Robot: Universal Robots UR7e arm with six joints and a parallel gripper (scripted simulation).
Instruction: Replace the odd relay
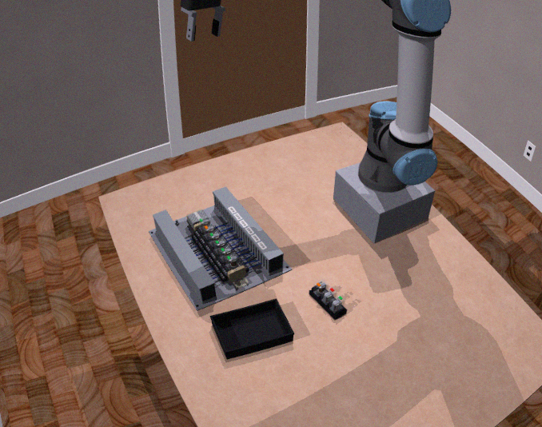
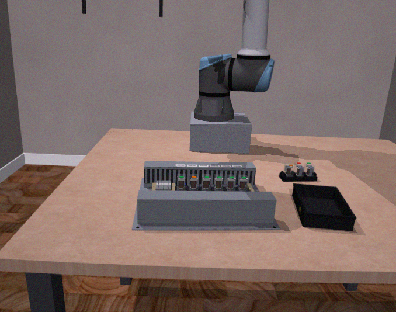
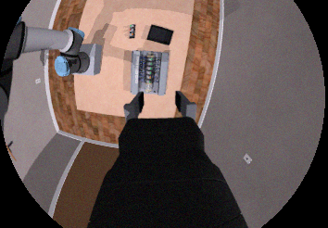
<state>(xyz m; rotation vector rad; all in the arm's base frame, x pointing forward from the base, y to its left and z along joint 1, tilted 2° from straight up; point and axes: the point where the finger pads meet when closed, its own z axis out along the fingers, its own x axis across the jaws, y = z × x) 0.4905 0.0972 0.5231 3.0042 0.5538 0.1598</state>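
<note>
On table [image 2: 94, 201]: six relays [image 2: 212, 183], three spares [image 2: 299, 170].

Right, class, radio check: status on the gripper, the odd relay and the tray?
Gripper open, empty, high above the table. Orange-button relay seated in the row, untouched. Tray holds nothing. Nothing blocks the descent.

table [image 2: 76, 201] carries relay panel [image 2: 205, 209], tray [image 2: 336, 221] (black), spare holder [image 2: 298, 178].

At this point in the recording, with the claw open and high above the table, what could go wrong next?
1. The orange-buttoned relay sits tight between green-buttoned neighbours; the open claw could nudge one on descent.
2. The black spare holder carries orange, red and green buttons; only the green-buttoned spare matches, so a wrong pick is possible.
</note>
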